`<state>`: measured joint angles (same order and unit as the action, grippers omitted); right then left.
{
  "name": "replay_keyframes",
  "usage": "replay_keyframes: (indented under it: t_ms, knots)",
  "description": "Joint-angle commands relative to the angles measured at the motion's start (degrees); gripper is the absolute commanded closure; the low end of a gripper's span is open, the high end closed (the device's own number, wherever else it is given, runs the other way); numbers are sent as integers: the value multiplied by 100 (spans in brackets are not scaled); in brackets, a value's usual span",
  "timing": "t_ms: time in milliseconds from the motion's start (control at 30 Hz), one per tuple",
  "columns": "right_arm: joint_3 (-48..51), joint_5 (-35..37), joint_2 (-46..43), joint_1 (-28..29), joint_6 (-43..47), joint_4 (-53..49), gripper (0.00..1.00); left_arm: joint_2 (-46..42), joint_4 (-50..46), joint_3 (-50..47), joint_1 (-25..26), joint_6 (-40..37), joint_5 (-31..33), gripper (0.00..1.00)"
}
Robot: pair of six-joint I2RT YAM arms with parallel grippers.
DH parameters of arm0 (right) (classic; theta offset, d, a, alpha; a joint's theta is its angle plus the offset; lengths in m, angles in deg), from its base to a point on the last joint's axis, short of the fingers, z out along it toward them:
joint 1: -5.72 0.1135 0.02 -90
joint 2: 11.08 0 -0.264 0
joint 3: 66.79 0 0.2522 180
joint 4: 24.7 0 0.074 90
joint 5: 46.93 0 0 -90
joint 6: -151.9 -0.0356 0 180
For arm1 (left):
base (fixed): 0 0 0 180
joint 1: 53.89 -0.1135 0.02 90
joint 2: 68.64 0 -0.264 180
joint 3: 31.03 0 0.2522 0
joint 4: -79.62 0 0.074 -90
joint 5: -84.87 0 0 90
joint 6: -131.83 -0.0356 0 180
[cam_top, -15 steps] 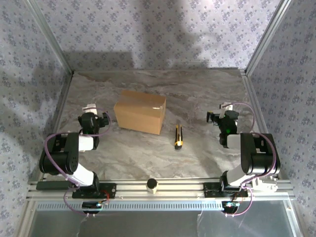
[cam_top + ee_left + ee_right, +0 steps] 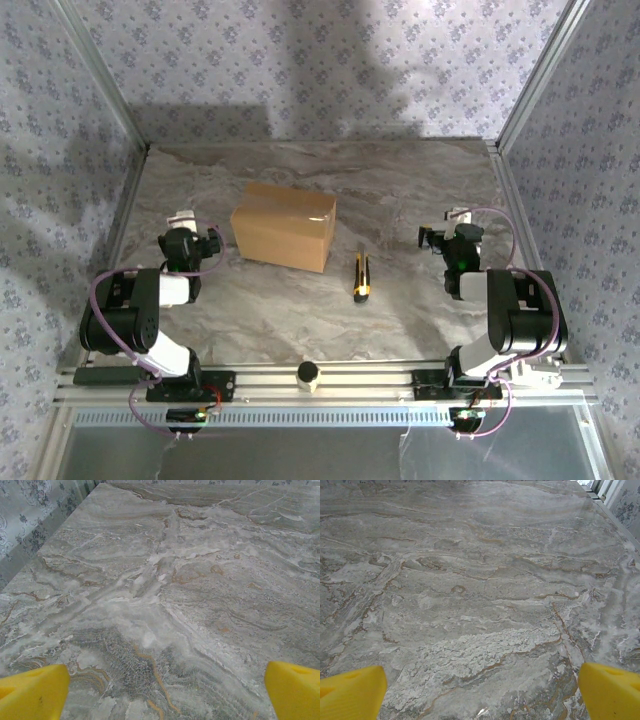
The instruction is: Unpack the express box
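Item, near edge: left gripper (image 2: 161,692) and right gripper (image 2: 480,692), both empty, jaws spread wide over the bare marble table (image 2: 300,320). Item, mid-table: yellow-and-black utility knife (image 2: 361,277), lying just right of the express box (image 2: 283,228) (apart, not touching), which sits left of centre, flaps shut, nearer the left arm. Box judged light and stiff-walled, its glossy top tape likely slippery; best braced on plain cardboard at an end wall, not on the taped seam.

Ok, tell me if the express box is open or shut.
Shut: the express box has its top lying flat and closed, with glossy tape across it.
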<state>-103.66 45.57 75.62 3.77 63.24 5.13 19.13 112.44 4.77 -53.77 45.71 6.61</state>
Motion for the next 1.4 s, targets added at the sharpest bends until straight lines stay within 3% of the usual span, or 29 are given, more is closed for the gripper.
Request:
replay_keyframes:
  t_ms: [0,533,633,700,767,833,967,1100,1167,1367]
  knots:
    - [39,-18,47,18,15,141,0,4,219,55,17,-73,-47,0]
    - [42,-20,49,12,20,141,0,11,214,54,14,-76,-52,0]
    - [-13,148,-52,90,40,11,4,-49,212,73,35,-66,67,7]
    - [-292,551,-347,259,111,-683,7,-500,-674,331,96,17,440,11]
    - [-876,1120,-679,452,-161,-2065,9,-1051,-1672,642,97,229,908,18]
    - [-1289,1161,-977,516,-568,-2999,14,-1563,-2116,676,98,614,1081,18]
    - [-1721,1816,-1634,1070,-968,-4058,12,-2371,-3509,1013,220,1294,974,19]
    - [-2025,1562,-1900,1457,-1814,-5013,12,-2891,-5150,1528,411,2005,704,20]
    - [-2013,1217,-1873,1759,-1978,-5157,11,-3180,-5705,1612,524,2321,541,20]
    - [-2055,1672,-1298,3210,-2630,-5447,11,-3940,-6601,1736,810,2713,-354,21]
